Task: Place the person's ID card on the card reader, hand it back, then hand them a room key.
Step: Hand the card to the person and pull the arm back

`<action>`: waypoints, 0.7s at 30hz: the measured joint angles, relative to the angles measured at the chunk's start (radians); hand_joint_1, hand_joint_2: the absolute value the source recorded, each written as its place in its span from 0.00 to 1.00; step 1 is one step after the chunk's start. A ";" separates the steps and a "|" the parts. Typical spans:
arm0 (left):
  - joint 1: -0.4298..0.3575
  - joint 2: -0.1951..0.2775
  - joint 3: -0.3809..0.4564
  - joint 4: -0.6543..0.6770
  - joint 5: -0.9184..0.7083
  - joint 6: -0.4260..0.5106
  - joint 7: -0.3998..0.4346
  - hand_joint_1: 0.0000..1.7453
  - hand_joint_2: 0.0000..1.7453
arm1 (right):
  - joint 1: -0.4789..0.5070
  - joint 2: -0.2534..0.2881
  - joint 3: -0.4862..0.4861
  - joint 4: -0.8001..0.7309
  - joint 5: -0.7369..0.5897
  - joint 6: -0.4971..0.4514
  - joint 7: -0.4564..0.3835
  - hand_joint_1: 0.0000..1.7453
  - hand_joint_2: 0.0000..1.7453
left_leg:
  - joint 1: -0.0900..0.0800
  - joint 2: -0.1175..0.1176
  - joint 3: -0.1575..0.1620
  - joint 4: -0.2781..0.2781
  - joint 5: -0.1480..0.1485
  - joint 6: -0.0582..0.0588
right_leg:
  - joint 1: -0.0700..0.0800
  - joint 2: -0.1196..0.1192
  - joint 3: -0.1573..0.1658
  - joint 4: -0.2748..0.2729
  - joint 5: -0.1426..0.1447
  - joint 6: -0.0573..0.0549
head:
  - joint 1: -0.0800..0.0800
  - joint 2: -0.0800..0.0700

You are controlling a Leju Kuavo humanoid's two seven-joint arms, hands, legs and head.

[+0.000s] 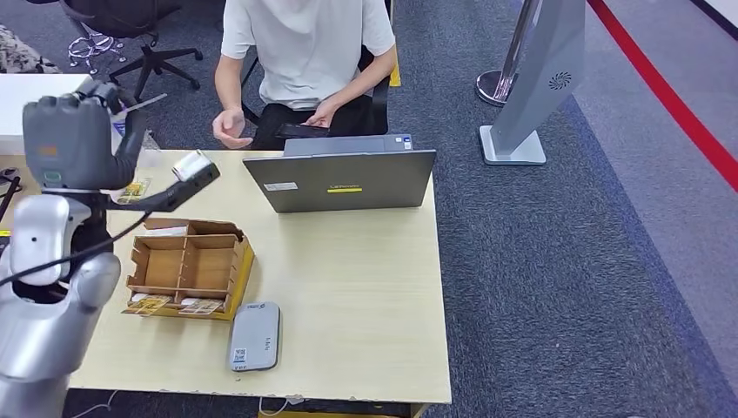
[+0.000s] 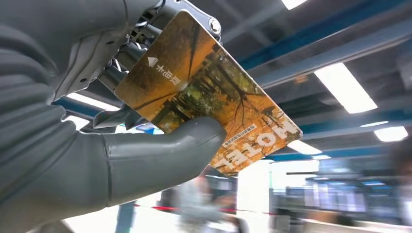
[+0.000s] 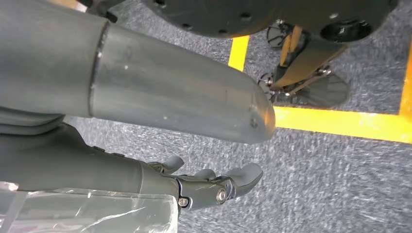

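Note:
My left hand (image 1: pixel 78 139) is raised high at the left of the table, level with the seated person (image 1: pixel 305 52). It pinches a room key card (image 2: pixel 204 92) between the thumb (image 2: pixel 160 155) and the fingers. The card has an autumn forest picture and the word HOTEL on it. In the head view it shows as a thin pale edge (image 1: pixel 144 104). The grey card reader (image 1: pixel 254 336) lies flat near the table's front edge with nothing on it. My right hand (image 3: pixel 97 165) hangs over the carpet, fingers apart and holding nothing. The person holds a dark flat thing (image 1: pixel 303 131) in their lap.
A cardboard divider box (image 1: pixel 187 266) with more key cards (image 1: pixel 202 306) at its front stands left of the reader. A grey laptop (image 1: pixel 344 178) stands open at the table's back edge, facing the person. A grey kiosk base (image 1: pixel 513 144) and an office chair (image 1: pixel 144 43) stand on the carpet.

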 joint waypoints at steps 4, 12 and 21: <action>-0.154 -0.010 0.028 0.209 -0.048 -0.019 0.039 1.00 1.00 | -0.022 -0.017 -0.002 0.044 0.016 -0.011 -0.005 0.00 0.00 | 0.000 0.001 0.000 0.000 0.001 0.000 | 0.000 0.001 0.000 0.000 0.001 0.001 | 0.000 0.000; -0.310 -0.032 0.037 0.527 -0.089 -0.030 0.083 0.50 1.00 | -0.043 -0.033 -0.003 0.095 0.031 -0.015 -0.008 0.00 0.00 | 0.000 0.001 -0.001 0.000 0.001 0.000 | 0.000 0.001 0.000 0.000 0.001 0.001 | 0.000 0.000; -0.344 -0.045 0.044 0.630 -0.054 -0.029 0.049 0.00 1.00 | -0.047 -0.041 -0.003 0.114 0.040 -0.016 -0.008 0.00 0.00 | 0.000 0.001 -0.001 0.000 0.001 0.001 | 0.000 0.001 0.000 0.000 0.001 0.001 | 0.000 0.000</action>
